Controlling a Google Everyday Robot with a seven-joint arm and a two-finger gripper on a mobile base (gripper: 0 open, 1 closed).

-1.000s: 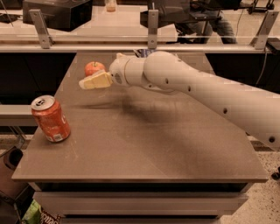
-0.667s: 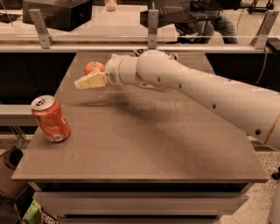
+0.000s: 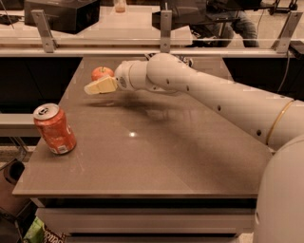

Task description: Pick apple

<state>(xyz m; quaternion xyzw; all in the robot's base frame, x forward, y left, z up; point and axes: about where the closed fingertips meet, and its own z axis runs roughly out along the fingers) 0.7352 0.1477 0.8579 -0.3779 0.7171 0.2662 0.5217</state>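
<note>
Red-orange apple (image 3: 101,72) found at 11 o'clock on table (image 3: 142,161), just beside end effector (image 3: 99,85) at apple's 6 o'clock. Could not tell end effector's spread. Judged reach step in hand; next, required straddling apple, closing, then lifting.

An orange-red soda can (image 3: 53,128) stands upright near the front left edge of the brown counter (image 3: 156,161), well apart from the gripper (image 3: 92,88), which hovers over the counter's far left part. Behind runs a pale rail (image 3: 95,50) with metal posts (image 3: 166,26). Beyond it are a black box (image 3: 61,14) and a person (image 3: 237,23).
</note>
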